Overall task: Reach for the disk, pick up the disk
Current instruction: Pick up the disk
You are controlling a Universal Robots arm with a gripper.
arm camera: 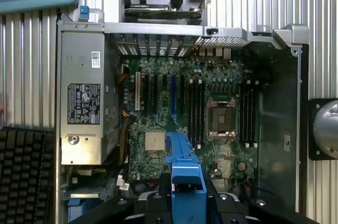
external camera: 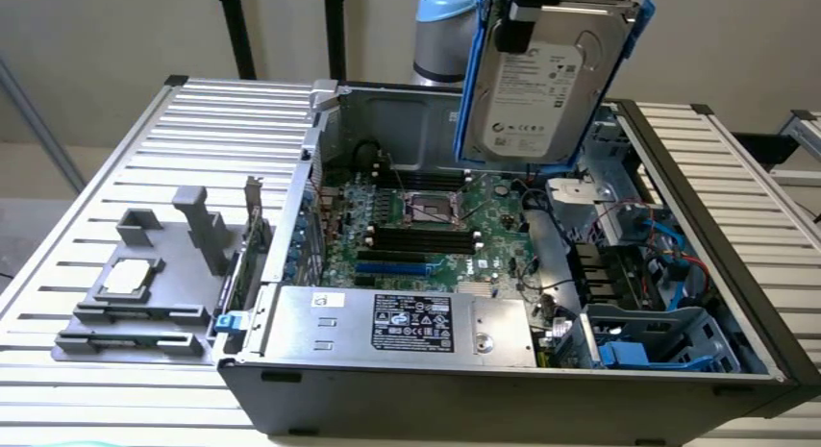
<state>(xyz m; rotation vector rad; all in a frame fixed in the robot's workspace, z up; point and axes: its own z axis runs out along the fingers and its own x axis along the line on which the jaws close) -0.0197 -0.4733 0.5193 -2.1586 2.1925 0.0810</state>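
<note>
Silver-grey disk (external camera: 545, 82) with blue rails, clamped in gripper (external camera: 529, 10), lifted above open computer case (external camera: 513, 389); pick-up step appears complete.

You have the disk (external camera: 545, 82) up in the air above the open computer case, hanging nearly upright with its upper end tilted toward the exterior view's right. Its silver-grey face with the white printed label faces the exterior camera, and blue plastic rails run along its long edges. From the wrist view you see one blue rail end-on.
</note>
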